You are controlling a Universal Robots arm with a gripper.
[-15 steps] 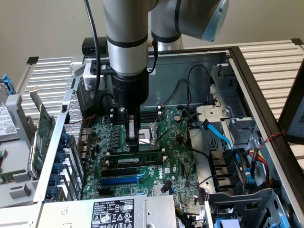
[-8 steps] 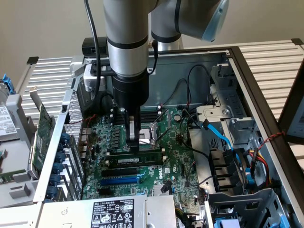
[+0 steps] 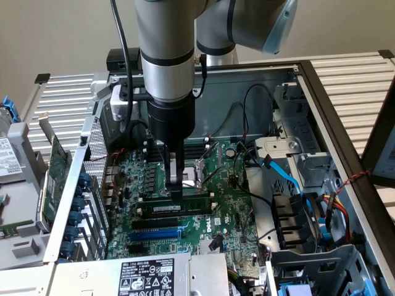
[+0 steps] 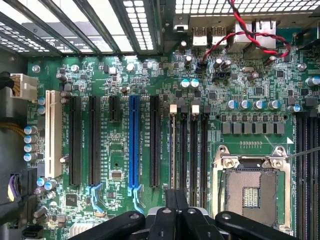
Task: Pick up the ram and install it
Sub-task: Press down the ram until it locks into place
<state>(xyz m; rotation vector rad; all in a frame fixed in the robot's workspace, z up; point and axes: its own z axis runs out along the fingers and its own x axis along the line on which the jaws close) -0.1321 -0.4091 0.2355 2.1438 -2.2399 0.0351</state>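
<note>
The ram point(image 3: 179, 208) is a long thin stick with a white sticker. It stands on edge across the green motherboard point(image 3: 225, 213), sitting in a slot just under the gripper point(image 3: 175, 188). The gripper's fingers are pressed together, and their tips are just above the top edge of the ram near its middle. In the wrist view the gripper point(image 4: 176, 200) points down at the row of black memory slots point(image 4: 192, 150). Next to them is the silver chip socket point(image 4: 250, 187). A blue slot point(image 4: 134, 145) lies on the other side.
</note>
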